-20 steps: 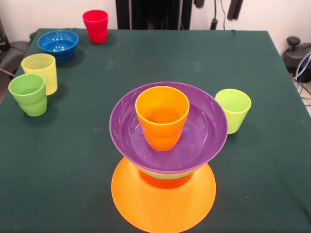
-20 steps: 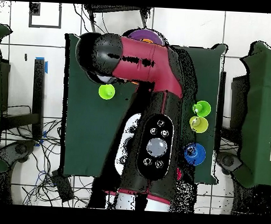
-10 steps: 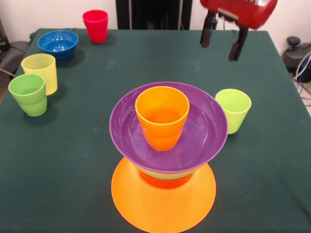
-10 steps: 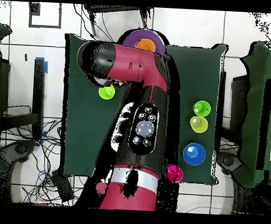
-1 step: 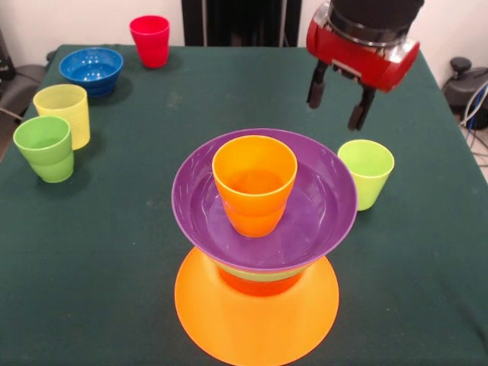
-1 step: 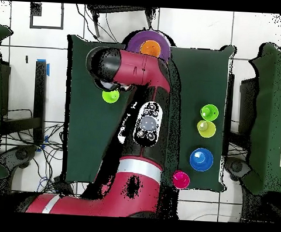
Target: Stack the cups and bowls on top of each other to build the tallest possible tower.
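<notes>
The tower stands at the front middle: a wide orange bowl (image 5: pixel 257 324) upside down as base, a red-orange bowl (image 5: pixel 255 285) and a green bowl's rim (image 5: pixel 263 272) above it, then the purple bowl (image 5: pixel 320 206) holding an upright orange cup (image 5: pixel 254 183). A lime green cup (image 5: pixel 366 172) stands just right of the tower. My gripper (image 5: pixel 334 113) hangs open and empty above the table, a little behind and left of that cup. Overhead, the arm hides the gripper; the lime green cup (image 6: pixel 110 96) and purple bowl (image 6: pixel 138 40) show beside it.
At the left edge stand a green cup (image 5: pixel 46 147) and a pale yellow cup (image 5: pixel 63 113). A blue bowl (image 5: pixel 91 70) and a red cup (image 5: pixel 150 40) sit at the far left corner. The dark green table (image 5: pixel 114 252) ends close behind them.
The gripper has come down from the top edge and closer to the lime green cup, still open. Cups and bowls have not moved.
</notes>
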You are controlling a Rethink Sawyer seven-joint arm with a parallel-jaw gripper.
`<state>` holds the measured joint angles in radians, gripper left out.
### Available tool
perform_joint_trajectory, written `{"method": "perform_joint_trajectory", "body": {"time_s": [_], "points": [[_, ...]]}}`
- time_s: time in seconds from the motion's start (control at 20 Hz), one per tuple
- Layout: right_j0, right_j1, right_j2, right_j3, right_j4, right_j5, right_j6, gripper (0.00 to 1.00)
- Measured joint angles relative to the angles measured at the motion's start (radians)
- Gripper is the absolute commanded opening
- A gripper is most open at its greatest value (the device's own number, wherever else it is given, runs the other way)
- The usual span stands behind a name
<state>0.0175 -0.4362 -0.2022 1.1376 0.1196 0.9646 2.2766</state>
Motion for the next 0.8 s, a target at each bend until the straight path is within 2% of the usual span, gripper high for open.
{"method": "perform_joint_trajectory", "body": {"time_s": [0.8], "points": [[0.022, 0.059, -0.001, 0.021, 0.06, -0.162, 0.0, 1.0]]}}
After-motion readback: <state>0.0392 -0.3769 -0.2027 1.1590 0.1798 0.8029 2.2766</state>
